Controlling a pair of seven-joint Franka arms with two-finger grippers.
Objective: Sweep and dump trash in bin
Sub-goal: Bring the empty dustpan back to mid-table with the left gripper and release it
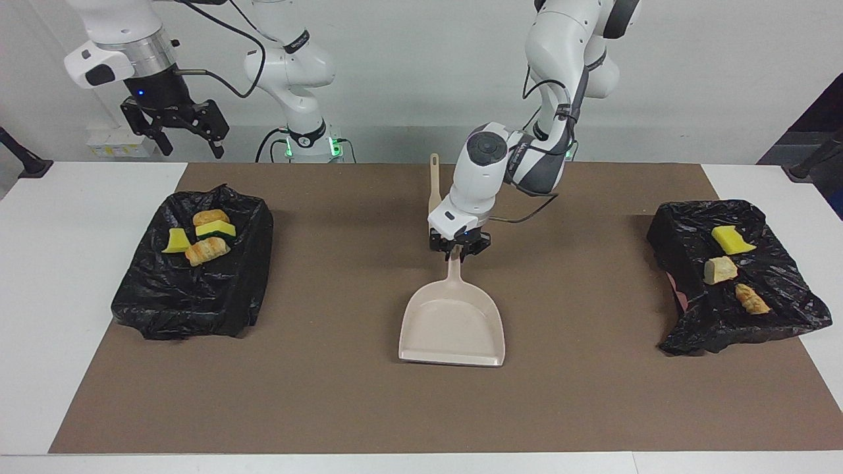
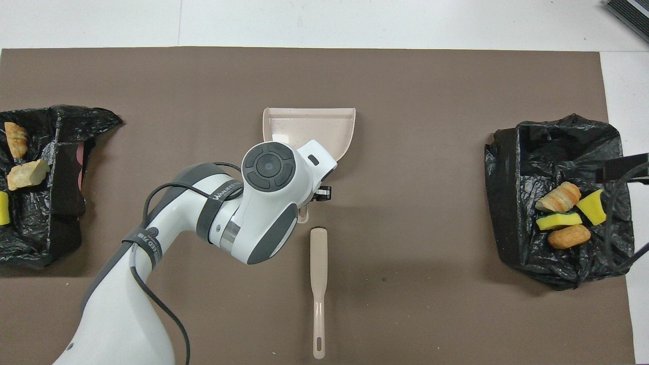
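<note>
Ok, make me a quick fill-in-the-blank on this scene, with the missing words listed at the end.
1. The left gripper is shut on the handle of the ____.
2. The brush lies ____ to the robots than the dustpan.
3. The bag at the right arm's end holds ____ pieces of trash.
4. The right gripper, raised, is ____.

Missing words: dustpan; nearer; four; open
</note>
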